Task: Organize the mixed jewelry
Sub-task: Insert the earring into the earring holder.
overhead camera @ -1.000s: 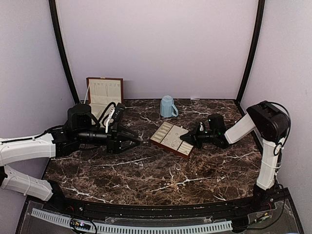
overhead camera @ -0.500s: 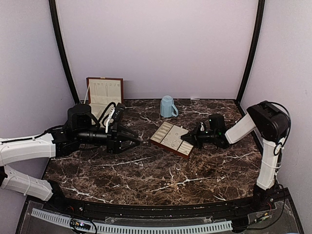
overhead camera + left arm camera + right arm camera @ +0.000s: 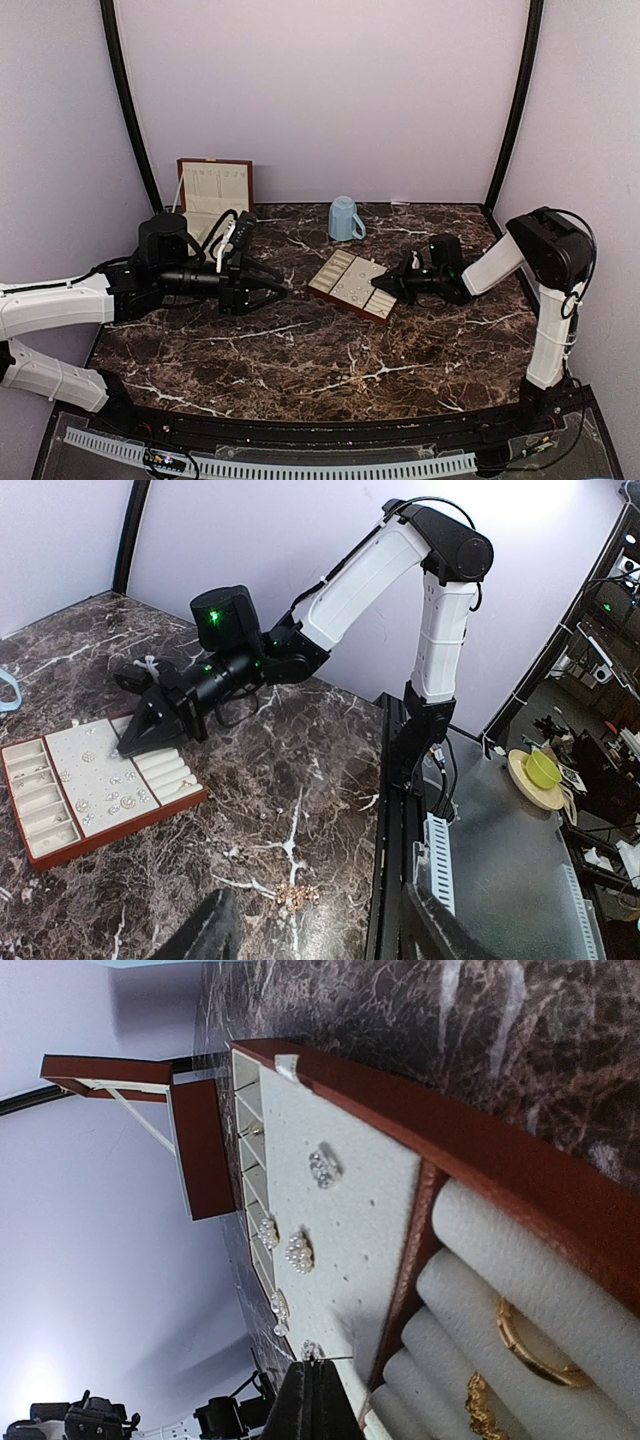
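We saw: left arm (image 3: 60,305) stretched high from the worktop's (image 3: 300,365) left edge | left gripper (image 3: 276,293) jaws apart | right arm (image 3: 500,262) reached in from the right edge | right gripper (image 3: 376,285) pinched closed

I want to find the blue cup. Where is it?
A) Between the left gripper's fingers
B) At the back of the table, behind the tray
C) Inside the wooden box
B: the light-blue mug stands on the marble table near the back wall, behind the tray and not touching it.
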Robot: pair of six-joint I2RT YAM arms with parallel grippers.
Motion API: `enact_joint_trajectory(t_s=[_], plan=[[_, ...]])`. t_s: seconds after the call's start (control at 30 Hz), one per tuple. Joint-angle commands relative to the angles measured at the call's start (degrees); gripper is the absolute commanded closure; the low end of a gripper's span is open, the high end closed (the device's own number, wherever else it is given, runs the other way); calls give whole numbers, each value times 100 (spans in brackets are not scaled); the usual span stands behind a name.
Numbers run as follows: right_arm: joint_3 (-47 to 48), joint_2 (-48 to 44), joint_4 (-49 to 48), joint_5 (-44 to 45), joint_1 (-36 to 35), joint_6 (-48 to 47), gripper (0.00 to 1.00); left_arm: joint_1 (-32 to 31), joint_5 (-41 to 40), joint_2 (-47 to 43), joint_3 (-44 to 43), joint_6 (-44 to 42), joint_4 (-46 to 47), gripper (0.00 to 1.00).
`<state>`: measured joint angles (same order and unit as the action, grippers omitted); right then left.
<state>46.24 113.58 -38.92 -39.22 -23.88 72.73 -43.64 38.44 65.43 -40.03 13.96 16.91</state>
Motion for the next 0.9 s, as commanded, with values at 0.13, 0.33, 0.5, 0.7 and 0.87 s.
enact_joint_trajectory(t_s=[0.13,0.33,0.5,0.7,0.87], plan=[[-114,35,-239,-111,34,82,100,-1,34,-52,-59,37,22,43],[-93,24,-283,-190,32,98,100,-3,34,-31,-66,46,30,43],[-51,31,-309,-234,19,102,100,-2,34,-21,-62,46,32,43],[-27,83,-322,-244,7,116,100,-4,36,-21,-66,46,32,43],[-19,137,-336,-256,-9,128,100,3,41,-15,-66,50,32,43]])
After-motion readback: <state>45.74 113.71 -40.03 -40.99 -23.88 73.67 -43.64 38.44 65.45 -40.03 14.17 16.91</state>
